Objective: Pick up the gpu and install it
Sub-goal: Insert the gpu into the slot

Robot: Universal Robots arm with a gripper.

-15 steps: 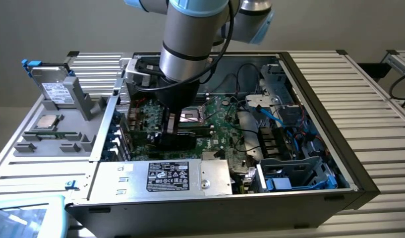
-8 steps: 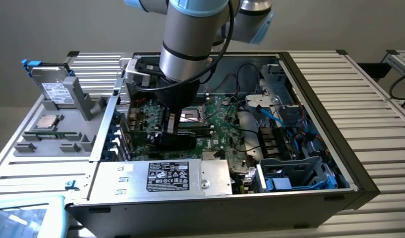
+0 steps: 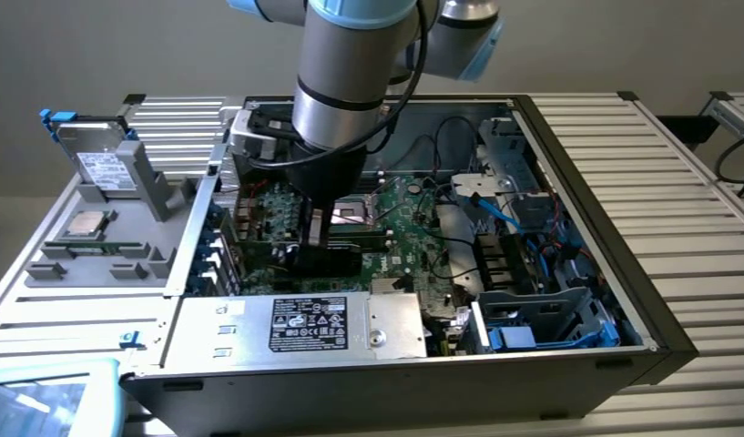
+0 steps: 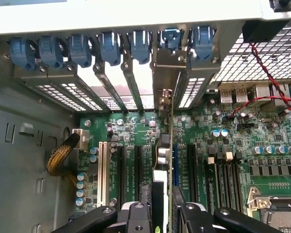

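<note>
1. The gripper [image 4: 167, 213] is clamped on the gpu [image 4: 171, 145], with one finger on each face of the card.
2. The gpu stands upright and edge-on over the motherboard [image 4: 242, 141], in line with its blue slot [image 4: 175, 170]. I cannot tell whether it touches the slot.
3. The card's bracket end reaches the motherboard's edge, just beside the blue clips [image 4: 111, 46].
4. The arm reaches down into the open case [image 3: 384, 391], above the motherboard's middle.
</note>
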